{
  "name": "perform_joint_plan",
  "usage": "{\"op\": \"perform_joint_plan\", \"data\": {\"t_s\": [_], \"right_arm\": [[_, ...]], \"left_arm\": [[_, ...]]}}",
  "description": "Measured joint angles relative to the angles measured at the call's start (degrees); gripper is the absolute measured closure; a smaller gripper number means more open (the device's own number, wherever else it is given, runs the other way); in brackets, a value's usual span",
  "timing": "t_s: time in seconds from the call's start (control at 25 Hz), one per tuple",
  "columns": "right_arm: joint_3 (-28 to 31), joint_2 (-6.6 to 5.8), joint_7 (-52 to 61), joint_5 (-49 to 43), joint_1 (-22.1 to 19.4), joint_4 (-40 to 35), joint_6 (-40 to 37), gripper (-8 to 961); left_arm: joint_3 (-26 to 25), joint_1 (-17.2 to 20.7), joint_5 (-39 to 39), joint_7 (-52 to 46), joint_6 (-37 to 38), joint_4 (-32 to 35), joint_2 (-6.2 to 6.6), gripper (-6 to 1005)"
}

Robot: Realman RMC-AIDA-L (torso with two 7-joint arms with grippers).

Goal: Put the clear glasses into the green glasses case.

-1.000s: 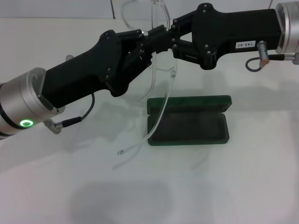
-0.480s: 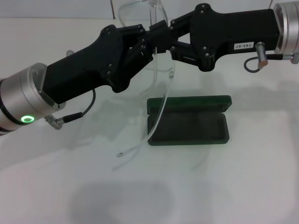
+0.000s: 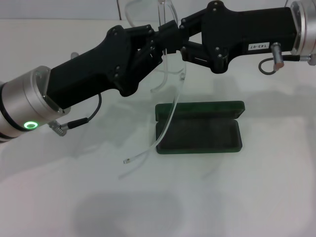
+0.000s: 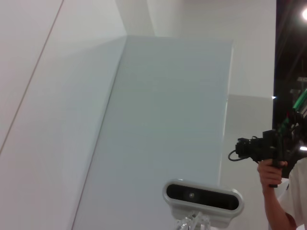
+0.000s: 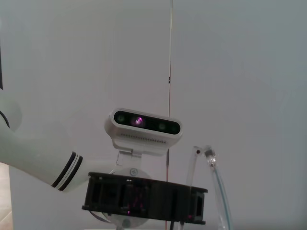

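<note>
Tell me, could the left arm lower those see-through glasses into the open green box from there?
Probably yes: the green glasses case lies open below the clear glasses, but both the left gripper and right gripper grip them.

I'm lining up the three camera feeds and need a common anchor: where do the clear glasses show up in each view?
Head view: the clear glasses hang between the left gripper and right gripper, above the green glasses case.
Left wrist view: only a clear fragment, at the frame's edge under a camera.
Right wrist view: clear temple arms, beside the left arm's camera.
Shared landmark: the glasses themselves.
</note>
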Motion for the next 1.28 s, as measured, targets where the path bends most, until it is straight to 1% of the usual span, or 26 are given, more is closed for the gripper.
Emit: {"op": "perform_joint_plan", "data": {"t_s": [0.4,1.28], "right_arm": [[0.2,-0.2,-0.73,1.94,-0.52,0.45,-0.18,863],[-0.28,-0.1,-0.93,2.06,-0.33,0.54,-0.62,866]], "left_arm": [[-0.05,0.29,-0.67,0.65,-0.09,-0.29,0.0,954],[-0.05,0.08,-1.09,1.52,-0.06,-1.83,0.06,954]]}}
